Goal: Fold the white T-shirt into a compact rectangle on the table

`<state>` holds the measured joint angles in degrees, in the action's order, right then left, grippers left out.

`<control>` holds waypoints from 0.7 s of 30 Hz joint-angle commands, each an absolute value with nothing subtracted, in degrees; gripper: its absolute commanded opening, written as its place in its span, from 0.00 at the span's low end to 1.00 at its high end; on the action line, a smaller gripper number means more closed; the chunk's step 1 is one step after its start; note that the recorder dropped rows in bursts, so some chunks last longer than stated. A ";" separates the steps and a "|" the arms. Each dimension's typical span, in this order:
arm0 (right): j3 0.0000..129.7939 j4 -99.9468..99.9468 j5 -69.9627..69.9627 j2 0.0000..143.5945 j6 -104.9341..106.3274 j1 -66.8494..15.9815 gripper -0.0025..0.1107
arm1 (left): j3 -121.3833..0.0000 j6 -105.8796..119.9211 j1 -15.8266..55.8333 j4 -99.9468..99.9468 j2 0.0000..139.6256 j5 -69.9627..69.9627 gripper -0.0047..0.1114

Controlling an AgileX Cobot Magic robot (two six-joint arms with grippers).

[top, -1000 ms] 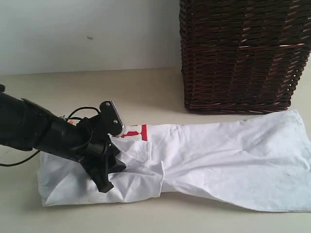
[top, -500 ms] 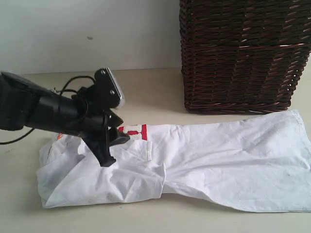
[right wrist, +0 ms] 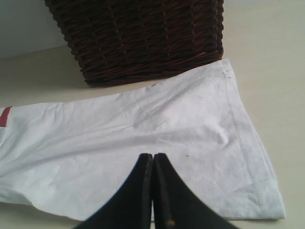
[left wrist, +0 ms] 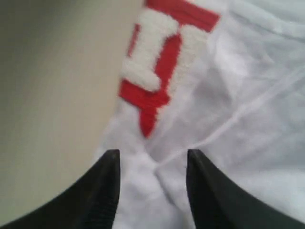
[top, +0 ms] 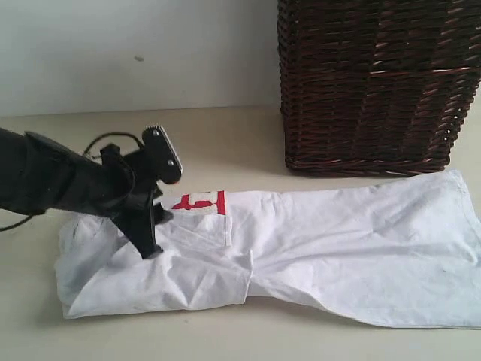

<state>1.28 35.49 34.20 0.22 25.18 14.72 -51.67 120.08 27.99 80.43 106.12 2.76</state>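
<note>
White T-shirt (top: 338, 248) lies on the tabletop (top: 225, 135) just in front of the basket (top: 376, 83). Left pincer (left wrist: 152, 155) is released over its red lettering (left wrist: 157, 98), right pincer (right wrist: 153, 160) is clenched on nothing.

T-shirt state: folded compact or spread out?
Partly folded: the white T-shirt lies as a long strip on the table, one end doubled over, the rest flat.

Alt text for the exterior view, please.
A white cotton T-shirt with red-outlined lettering lies partly folded across the pale cream table, its left end doubled over. The black left tool hangs over that end, jaws apart; a dark brown wicker basket stands behind.
</note>
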 commanded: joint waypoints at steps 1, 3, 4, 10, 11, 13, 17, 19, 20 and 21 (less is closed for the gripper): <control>0.97 35.67 34.11 0.00 25.37 14.64 0.02 | -51.26 119.35 27.11 80.77 97.00 1.30 0.42; 0.97 35.67 34.11 0.00 25.37 14.64 0.02 | -50.39 119.35 25.70 81.93 95.08 1.30 0.42; 0.97 35.67 34.11 0.00 25.37 14.64 0.02 | -49.51 119.25 24.74 82.91 94.66 1.30 0.42; 0.97 35.67 34.11 0.00 25.37 14.64 0.02 | -41.89 119.13 19.10 91.54 94.65 -3.25 0.42; 0.97 35.67 34.11 0.00 25.37 14.64 0.02 | -40.81 119.13 18.38 92.18 94.65 -4.90 0.42; 0.97 35.67 34.11 0.00 25.37 14.64 0.02 | -39.14 119.13 17.03 92.17 94.65 -6.55 0.42; 0.97 35.67 34.11 0.00 25.37 14.64 0.02 | -36.86 119.13 15.06 93.90 94.65 -1.97 0.51; 0.97 35.67 34.11 0.00 25.37 14.64 0.02 | -36.69 116.69 14.70 94.04 94.65 1.00 0.64; 0.97 35.67 34.11 0.00 25.37 14.64 0.02 | -36.69 114.49 14.70 94.69 94.65 1.43 0.71; 0.97 35.67 34.11 0.00 25.37 14.64 0.02 | -36.69 113.16 14.70 94.94 94.65 1.54 0.76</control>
